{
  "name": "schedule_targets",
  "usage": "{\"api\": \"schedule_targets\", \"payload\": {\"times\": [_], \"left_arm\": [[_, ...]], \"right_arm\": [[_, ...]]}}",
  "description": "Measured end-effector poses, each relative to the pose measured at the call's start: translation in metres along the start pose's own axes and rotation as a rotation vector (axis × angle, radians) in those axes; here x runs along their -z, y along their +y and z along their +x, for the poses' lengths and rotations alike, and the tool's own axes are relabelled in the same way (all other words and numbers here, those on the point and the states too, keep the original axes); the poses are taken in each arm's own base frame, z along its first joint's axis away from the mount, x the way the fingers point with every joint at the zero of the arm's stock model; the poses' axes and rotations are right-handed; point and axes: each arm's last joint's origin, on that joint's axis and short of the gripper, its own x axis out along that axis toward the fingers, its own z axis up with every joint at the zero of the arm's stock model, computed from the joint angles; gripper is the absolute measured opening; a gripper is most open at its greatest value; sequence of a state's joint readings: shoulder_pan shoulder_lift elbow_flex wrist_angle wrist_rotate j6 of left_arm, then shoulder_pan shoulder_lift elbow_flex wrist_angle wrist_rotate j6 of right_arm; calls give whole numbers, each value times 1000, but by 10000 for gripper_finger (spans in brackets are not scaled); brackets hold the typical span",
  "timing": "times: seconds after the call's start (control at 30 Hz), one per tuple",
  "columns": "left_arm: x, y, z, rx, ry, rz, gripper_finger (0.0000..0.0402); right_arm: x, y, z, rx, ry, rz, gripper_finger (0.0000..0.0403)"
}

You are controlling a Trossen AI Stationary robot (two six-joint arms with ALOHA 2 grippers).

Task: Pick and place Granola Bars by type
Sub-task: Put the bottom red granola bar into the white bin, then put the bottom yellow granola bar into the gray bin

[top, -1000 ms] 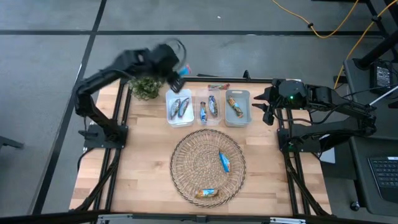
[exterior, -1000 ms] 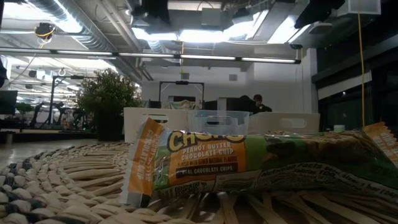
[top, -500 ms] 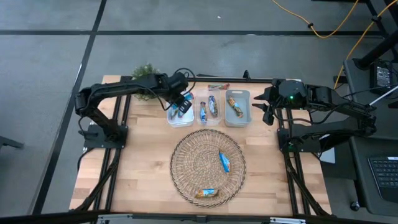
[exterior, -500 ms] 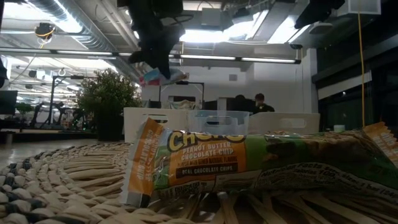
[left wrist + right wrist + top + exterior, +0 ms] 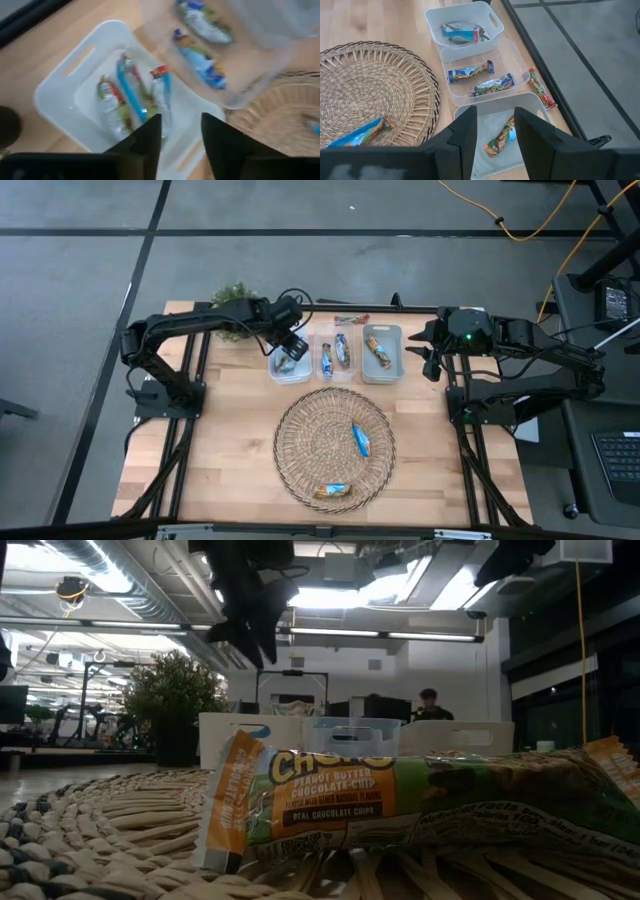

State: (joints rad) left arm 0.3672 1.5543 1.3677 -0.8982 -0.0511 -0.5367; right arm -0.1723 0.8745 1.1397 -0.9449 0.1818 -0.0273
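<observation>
My left gripper (image 5: 181,122) hangs open over the white left bin (image 5: 288,367), nothing between its fingers; in the low view it is the dark shape (image 5: 258,640) above the bins. Three granola bars (image 5: 131,97) lie in that bin. The clear middle bin (image 5: 335,370) holds two bars (image 5: 479,79), and the right bin (image 5: 530,107) holds one (image 5: 502,138). On the wicker tray (image 5: 300,442) lie a blue bar (image 5: 360,439) and a green-orange bar (image 5: 334,492), which also fills the low view (image 5: 400,805). My right gripper (image 5: 495,112) waits open beside the right bin.
One more bar (image 5: 351,319) lies on the table behind the bins, by the far edge. A small green plant (image 5: 232,293) stands at the far left corner, behind my left arm. Bare wooden table (image 5: 230,440) lies left and right of the tray.
My left gripper has come down from high above the left bin, carrying a blue bar. It has then let go: the bar that hung at its fingers half a second ago no longer shows there, and the gripper stays above the bin.
</observation>
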Motion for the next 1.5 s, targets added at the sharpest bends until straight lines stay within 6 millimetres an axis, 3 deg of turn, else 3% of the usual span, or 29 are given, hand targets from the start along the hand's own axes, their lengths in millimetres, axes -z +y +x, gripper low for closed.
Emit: {"api": "schedule_targets", "payload": {"times": [0.13, 0.37, 0.63, 0.8, 0.97, 1.17, 1.5], "left_arm": [[-5, -17, -17, 125, -12, 61, 162], [8, -76, -63, 323, -94, 321, 164], [63, -149, -122, 599, -172, 545, 159], [106, -185, -141, 706, -217, 559, 159], [134, -222, -123, 731, -230, 515, 159], [163, -263, -77, 772, -211, 543, 159], [220, -288, -1, 714, 90, 622, 161]], "right_arm": [[1, 0, 0, 0, 14, -2, 133], [2, 0, 0, -1, 16, -3, 133], [2, 0, 0, -1, 16, -11, 133], [2, 0, 0, -2, 16, -30, 133], [1, 1, 0, -30, 14, -33, 133], [-2, 2, 0, -80, -20, -28, 133], [-3, 3, 0, -104, -32, -22, 133]]}}
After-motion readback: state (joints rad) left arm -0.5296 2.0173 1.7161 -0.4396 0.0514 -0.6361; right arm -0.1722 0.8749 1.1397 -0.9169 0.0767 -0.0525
